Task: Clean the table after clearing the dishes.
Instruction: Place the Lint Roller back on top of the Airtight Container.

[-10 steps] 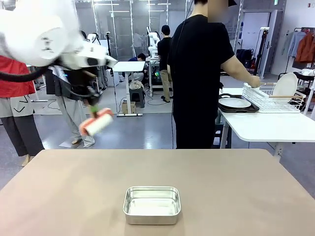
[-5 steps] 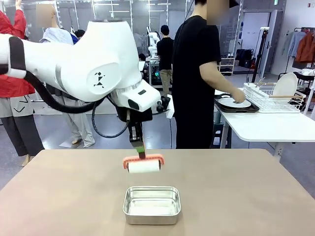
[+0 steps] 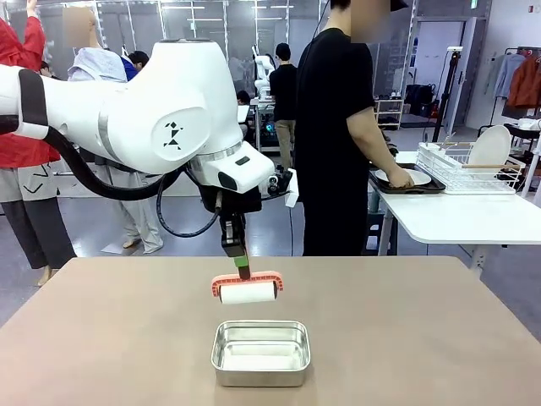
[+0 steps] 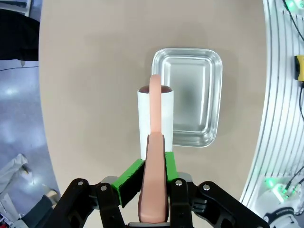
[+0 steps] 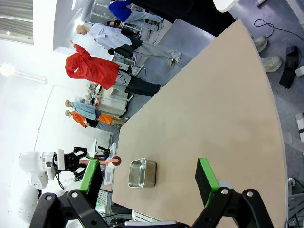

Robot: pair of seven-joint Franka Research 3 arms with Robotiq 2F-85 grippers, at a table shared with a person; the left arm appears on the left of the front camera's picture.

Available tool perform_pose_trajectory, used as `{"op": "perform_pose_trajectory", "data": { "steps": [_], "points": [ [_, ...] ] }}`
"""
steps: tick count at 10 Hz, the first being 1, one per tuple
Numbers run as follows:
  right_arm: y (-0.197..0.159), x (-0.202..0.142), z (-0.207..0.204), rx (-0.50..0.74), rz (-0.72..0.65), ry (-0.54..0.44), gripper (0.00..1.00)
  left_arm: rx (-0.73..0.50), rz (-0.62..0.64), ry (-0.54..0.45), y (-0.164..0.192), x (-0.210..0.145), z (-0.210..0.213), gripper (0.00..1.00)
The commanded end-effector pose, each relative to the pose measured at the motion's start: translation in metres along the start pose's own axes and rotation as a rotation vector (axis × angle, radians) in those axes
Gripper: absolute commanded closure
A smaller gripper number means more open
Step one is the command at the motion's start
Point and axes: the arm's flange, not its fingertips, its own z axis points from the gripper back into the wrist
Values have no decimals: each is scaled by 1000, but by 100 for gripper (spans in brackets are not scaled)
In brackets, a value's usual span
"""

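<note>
while gripped, lint roller point(image 3: 248, 293) lies crosswise, handle up.

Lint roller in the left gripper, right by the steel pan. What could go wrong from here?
1. The lint roller hangs just behind the steel pan; a stroke toward the robot could clip its rim and shove it along the table.
2. The left gripper pinches only the thin handle, so downward pressure might twist the roller.
3. The patch beneath the pan probably stays uncleaned.
</note>
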Motion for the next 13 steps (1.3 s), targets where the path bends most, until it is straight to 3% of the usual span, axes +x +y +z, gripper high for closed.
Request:
{"op": "perform_pose_trajectory", "data": {
  "steps": [1, 2, 3, 6, 8, 13],
  "points": [
    [2, 1, -1, 4, 6, -11, 0, -9, 2, 1, 0, -2, -3, 77],
    [2, 1, -1, 4, 6, -11, 0, -60, -112, 4, -6, 10, -21, 77],
    [2, 1, -1, 4, 6, -11, 0, -63, -129, 7, -8, 18, -31, 77],
    [2, 1, -1, 4, 6, -11, 0, -144, -150, 4, -6, 27, -61, 77],
    [2, 1, -1, 4, 6, -11, 0, -208, -142, 54, 0, 30, -82, 77],
    [2, 1, -1, 4, 6, -11, 0, -228, -185, 87, 21, 27, -126, 77]
  ]
}}
